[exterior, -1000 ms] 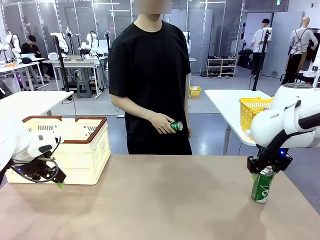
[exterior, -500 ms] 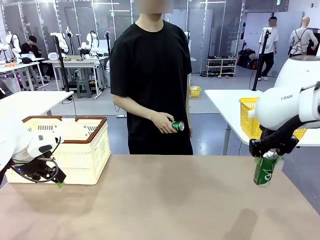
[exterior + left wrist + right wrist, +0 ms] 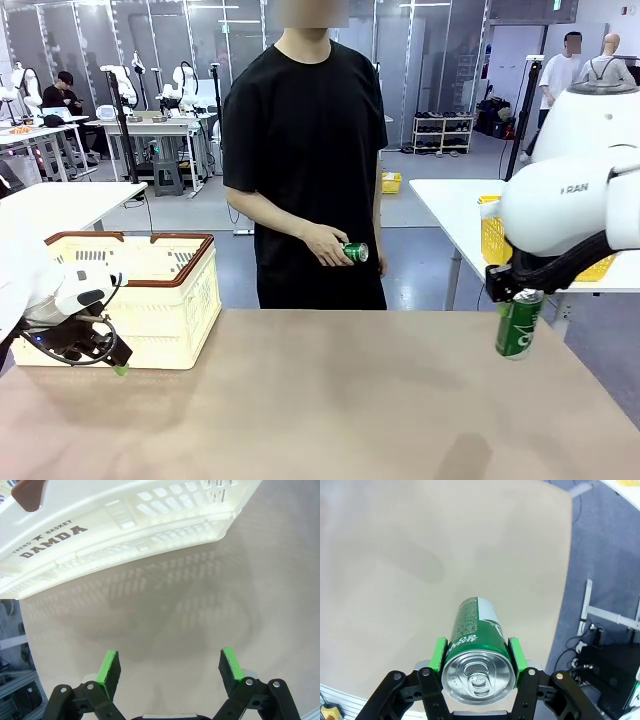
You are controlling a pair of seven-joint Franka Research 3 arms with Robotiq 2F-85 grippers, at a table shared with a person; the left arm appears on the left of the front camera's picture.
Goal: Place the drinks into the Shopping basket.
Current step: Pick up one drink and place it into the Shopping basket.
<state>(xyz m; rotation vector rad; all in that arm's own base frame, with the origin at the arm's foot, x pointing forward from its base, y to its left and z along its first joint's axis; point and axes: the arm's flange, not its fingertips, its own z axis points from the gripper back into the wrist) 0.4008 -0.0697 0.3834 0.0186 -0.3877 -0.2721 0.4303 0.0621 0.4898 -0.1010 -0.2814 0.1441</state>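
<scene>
Left claw (image 3: 170, 667) spread apart, nothing between the pads, low over the tabletop (image 3: 320, 400) just in front of the Shopping basket (image 3: 130, 300). Right claw (image 3: 477, 655) clamped on a green can (image 3: 518, 328) near its top, can top-up, held clear above the tabletop's right side. Beyond the far edge, person's hand (image 3: 325, 245) grips a second green can (image 3: 354, 252).

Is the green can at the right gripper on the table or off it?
Off it: the green can hangs nearly upright from the right gripper, its base clearly above the table.
</scene>
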